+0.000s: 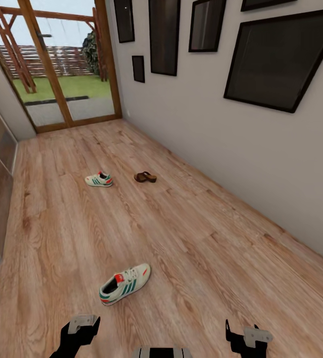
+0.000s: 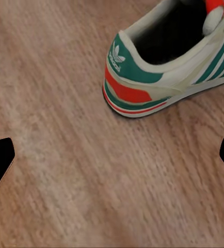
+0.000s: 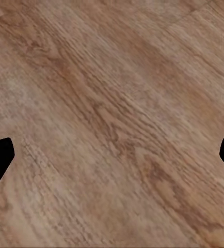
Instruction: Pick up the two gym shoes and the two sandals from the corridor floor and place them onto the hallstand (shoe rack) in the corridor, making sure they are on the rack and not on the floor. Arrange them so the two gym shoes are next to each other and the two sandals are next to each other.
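Facing the near gym shoe (image 1: 125,283), you have it low centre in the head view, just ahead of your left end effector (image 1: 82,325), heel toward it, toe running up-right. Both end effectors, the right (image 1: 248,337) included, are spread wide and empty.

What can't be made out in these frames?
- Near gym shoe: toe cut off by the left wrist view's edge.
- Sandal: too small in the head view to tell one from a pair.
- Left gripper, right gripper: partly cut off by the head view's bottom edge.
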You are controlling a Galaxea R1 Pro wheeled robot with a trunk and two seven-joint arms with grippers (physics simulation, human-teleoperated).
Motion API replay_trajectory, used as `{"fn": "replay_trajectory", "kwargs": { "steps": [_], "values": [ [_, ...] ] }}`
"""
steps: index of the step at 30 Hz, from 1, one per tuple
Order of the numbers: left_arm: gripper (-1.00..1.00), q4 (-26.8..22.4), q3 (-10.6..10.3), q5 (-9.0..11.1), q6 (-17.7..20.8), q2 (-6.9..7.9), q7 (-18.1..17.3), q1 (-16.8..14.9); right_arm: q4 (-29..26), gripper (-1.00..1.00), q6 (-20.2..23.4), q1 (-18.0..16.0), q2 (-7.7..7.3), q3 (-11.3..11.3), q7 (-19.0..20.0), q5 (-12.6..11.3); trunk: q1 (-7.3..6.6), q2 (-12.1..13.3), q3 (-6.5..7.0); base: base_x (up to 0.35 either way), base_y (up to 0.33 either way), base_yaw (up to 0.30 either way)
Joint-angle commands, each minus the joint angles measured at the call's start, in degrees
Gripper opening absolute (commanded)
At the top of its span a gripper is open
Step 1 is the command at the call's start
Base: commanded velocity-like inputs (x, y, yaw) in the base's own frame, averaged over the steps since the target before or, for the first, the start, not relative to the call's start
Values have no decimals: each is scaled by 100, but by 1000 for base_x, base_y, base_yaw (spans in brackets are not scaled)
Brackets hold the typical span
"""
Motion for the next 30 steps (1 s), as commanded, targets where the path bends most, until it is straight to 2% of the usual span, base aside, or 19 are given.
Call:
{"fn": "replay_trajectory", "kwargs": {
  "steps": [1, 9, 30],
  "values": [
    [100, 4, 49, -42, -18, -2, -33, -4, 1, 100, -16, -3, -4, 49, -25, -46, 2, -1, -4, 245, 0, 0],
    [100, 4, 47, -42, -20, -2, -33, -4, -6, 100, -16, -3, -4, 49, -25, -46, 2, -1, -4, 112, 0, 0],
    [100, 4, 46, -42, -15, -2, -33, -4, -8, 100, -16, -3, 1, 49, -26, -46, 2, -1, -4, 23, 0, 0]
  ]
}}
